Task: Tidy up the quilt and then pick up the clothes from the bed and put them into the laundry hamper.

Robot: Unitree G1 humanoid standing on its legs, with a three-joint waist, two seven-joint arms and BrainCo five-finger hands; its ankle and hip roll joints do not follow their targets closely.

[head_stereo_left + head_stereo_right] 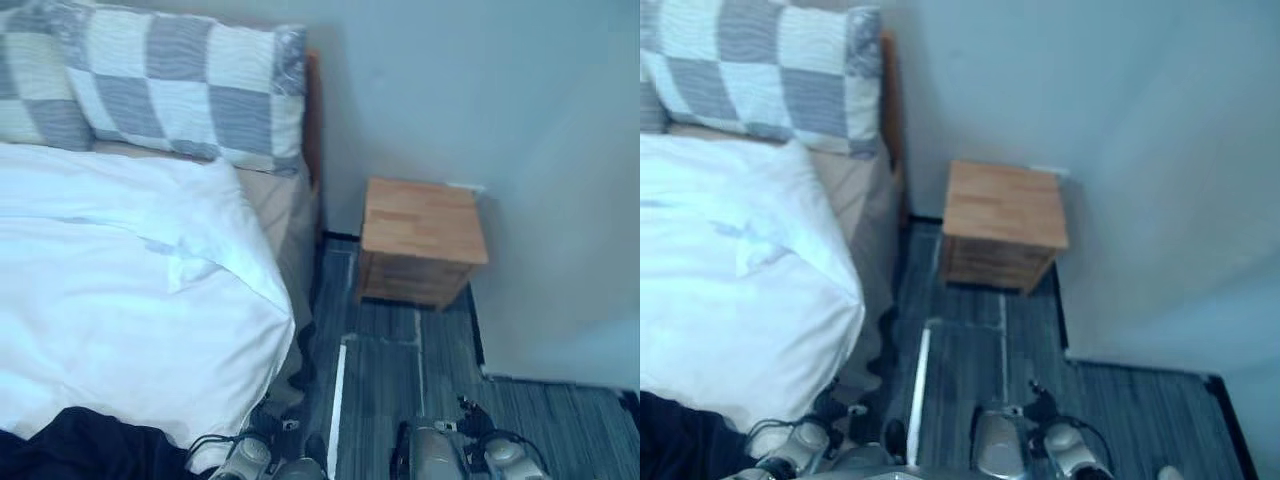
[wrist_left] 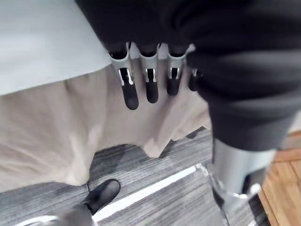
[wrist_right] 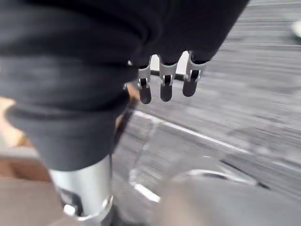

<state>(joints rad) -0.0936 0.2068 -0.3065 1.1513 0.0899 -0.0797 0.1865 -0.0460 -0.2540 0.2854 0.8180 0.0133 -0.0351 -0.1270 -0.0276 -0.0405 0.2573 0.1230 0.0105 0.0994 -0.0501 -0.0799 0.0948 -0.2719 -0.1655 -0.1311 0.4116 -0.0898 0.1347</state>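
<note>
The white quilt (image 1: 120,300) lies spread fairly smoothly over the wooden-framed bed (image 1: 312,120), its top edge drawn up just short of the two grey-and-white checked pillows (image 1: 190,85) at the head, with a few soft creases and one corner hanging over the near side. The tidying step looks largely done. What is left is the clothing: a dark, near-black garment (image 1: 70,445) sits bunched on the quilt, near the middle of the bed's long side, not yet lifted. No laundry hamper can be pointed to here, so carrying the garment over and dropping it in is, as I judge it, the whole remaining half of the task.

The left hand (image 2: 150,80) hangs beside the bed, its fingers (image 2: 129,89) straight and side by side, holding nothing, in front of the beige bed skirt (image 2: 70,127) that falls from under the quilt. The right hand (image 3: 164,77) hangs further from the bed over the floor, its fingers straight and relaxed, likewise empty.

Right of the bed, a small light-wood bedside cabinet (image 1: 420,240) stands against the pale plain wall (image 1: 500,100), a little apart from the bed frame. The floor (image 1: 390,370) is grey-blue striped carpet tile with a pale strip (image 1: 336,410) running alongside the bed.
</note>
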